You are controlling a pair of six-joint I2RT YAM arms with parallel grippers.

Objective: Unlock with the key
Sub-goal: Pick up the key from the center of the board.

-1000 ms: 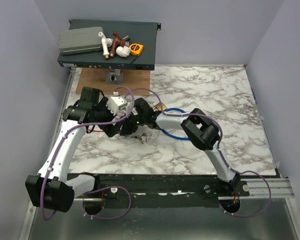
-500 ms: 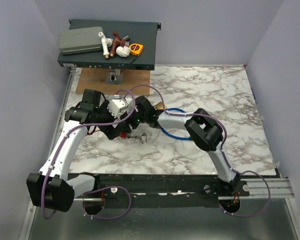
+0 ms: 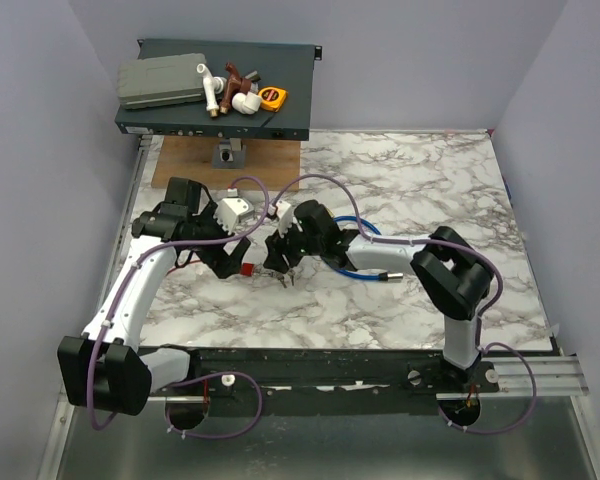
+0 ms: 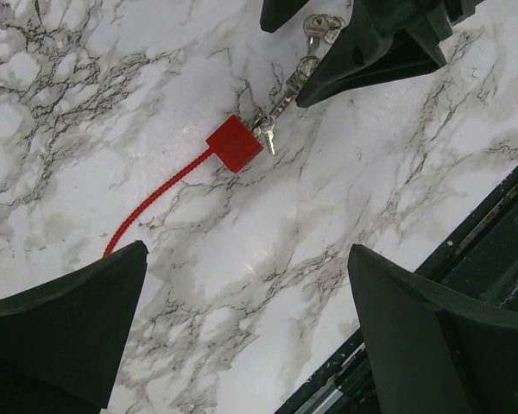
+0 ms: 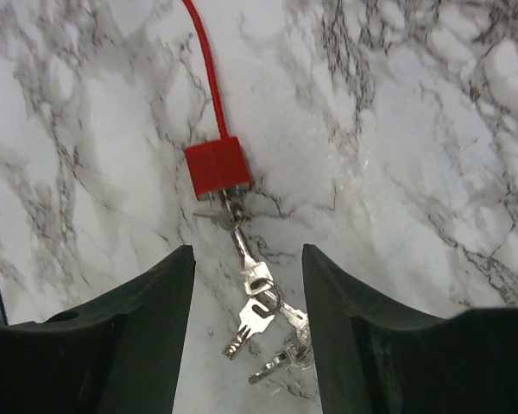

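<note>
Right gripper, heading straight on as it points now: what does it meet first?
Probably the silver keys, lying between the fingers of the right gripper; the red block sits just beyond. Depth is unclear.

Under the left gripper [image 4: 246,259] and the right gripper [image 5: 246,250] you have a white marble table top [image 3: 430,180] with grey veins. Far past them, off to their left, a dark flat metal box [image 3: 280,115] sits over a wooden board [image 3: 185,160], with a grey case [image 3: 160,82] on top. Plain pale purple walls [image 3: 40,120] stand at the left, back and right. Behind the grippers runs a black rail [image 3: 320,368], then a grey metal sheet [image 3: 360,450]. The light is soft and even.
</note>
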